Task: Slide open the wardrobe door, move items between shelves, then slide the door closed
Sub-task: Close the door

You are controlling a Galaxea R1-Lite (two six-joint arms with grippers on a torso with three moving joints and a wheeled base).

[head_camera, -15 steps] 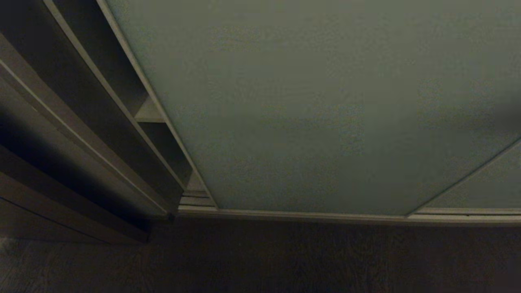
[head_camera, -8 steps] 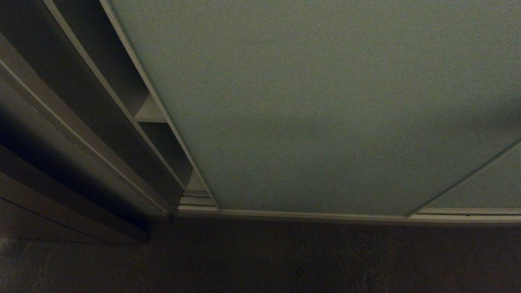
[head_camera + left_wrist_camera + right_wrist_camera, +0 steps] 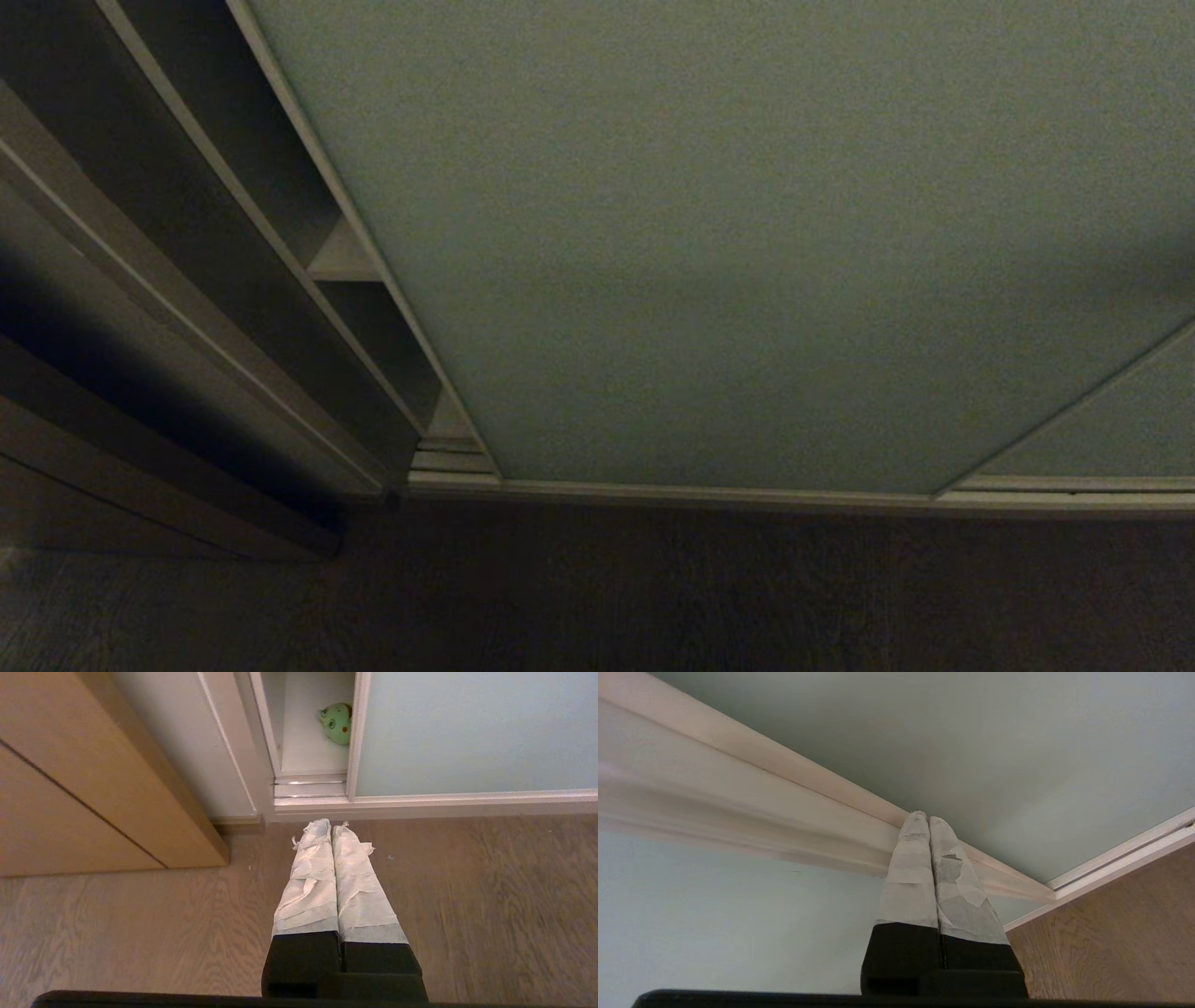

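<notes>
Both jaws closed empty; sliding wardrobe door (image 3: 467, 732) half hides the green plush toy (image 3: 337, 722).

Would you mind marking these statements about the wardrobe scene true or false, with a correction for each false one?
1. The sliding wardrobe door stands open by only a narrow gap. True.
2. A blue plush toy shows through that gap. False: the toy in view is the green plush toy.
3. The left gripper is shut and holds nothing. True.
4. The left gripper rests on the door's frame. False: it hangs over the wooden floor, short of the bottom track.
5. The right gripper is wide open. False: its fingers are pressed together, close to the door's light frame.
</notes>
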